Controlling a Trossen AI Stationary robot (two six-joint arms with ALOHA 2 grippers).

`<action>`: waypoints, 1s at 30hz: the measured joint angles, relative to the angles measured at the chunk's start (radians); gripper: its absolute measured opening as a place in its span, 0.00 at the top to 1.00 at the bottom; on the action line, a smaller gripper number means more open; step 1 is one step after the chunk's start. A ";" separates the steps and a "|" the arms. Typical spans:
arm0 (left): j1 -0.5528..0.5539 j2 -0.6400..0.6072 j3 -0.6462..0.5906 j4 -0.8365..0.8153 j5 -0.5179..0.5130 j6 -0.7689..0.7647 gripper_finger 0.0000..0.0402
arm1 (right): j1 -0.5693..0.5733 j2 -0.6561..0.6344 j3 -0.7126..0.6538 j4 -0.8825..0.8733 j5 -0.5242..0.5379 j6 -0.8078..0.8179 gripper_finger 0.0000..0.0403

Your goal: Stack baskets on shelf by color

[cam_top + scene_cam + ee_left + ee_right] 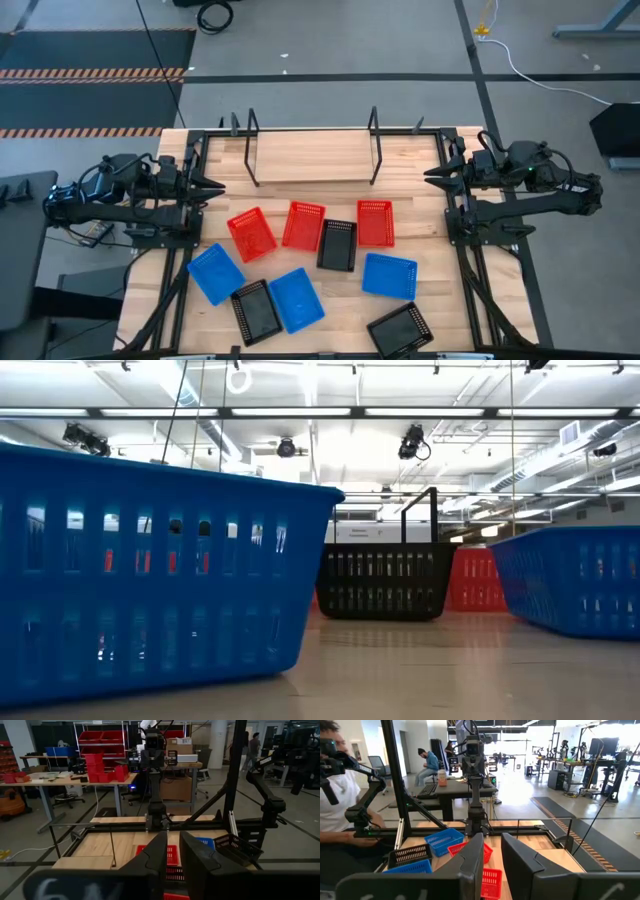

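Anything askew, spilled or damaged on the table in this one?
Nothing damaged. The baskets lie loose at mixed angles, colours mixed: a black basket sits between two red ones, and the shelf holds none.

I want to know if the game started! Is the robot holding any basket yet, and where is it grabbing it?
No, nothing is held. The left end effector and right end effector hang empty beside the shelf, apart from the baskets on the table.

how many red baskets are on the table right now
3. The left red basket lies tilted; the middle red basket sits beside it; the right red basket lies past a black basket. All sit in front of the shelf. None appears hidden.
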 joint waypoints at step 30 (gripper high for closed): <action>0.000 0.000 0.000 0.000 0.000 0.000 0.85 | 0.000 0.000 0.000 0.000 0.000 0.000 0.81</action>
